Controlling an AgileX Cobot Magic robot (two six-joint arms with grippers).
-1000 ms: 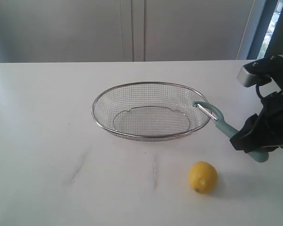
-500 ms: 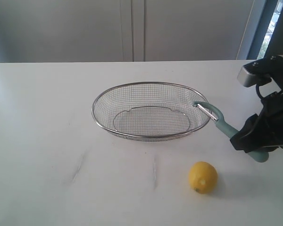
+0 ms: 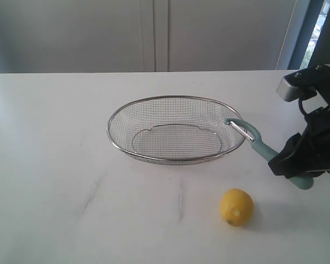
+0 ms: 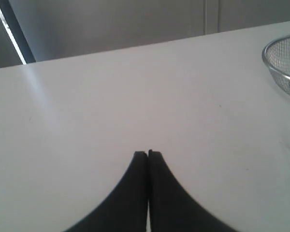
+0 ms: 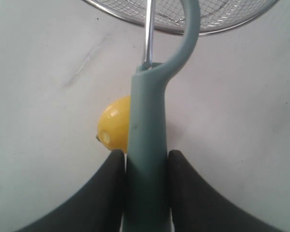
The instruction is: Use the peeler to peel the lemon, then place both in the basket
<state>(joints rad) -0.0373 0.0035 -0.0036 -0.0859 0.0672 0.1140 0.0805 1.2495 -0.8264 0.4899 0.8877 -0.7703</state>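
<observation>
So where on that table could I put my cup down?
The left side of the table, left of the basket, is bare, and so is the front strip left of the lemon. The right is crowded: the right gripper holds the peeler by the basket's rim, with the lemon just in front.

A silver wire-mesh oval basket (image 3: 111, 140) and a small bright yellow lemon (image 3: 236, 207) are carried, apart, by the white tabletop (image 3: 55, 137).

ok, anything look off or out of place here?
Nothing stands out. The lemon lies whole near the upright, empty basket, and the right tool grips the peeler by its handle, head close to the basket rim.
</observation>
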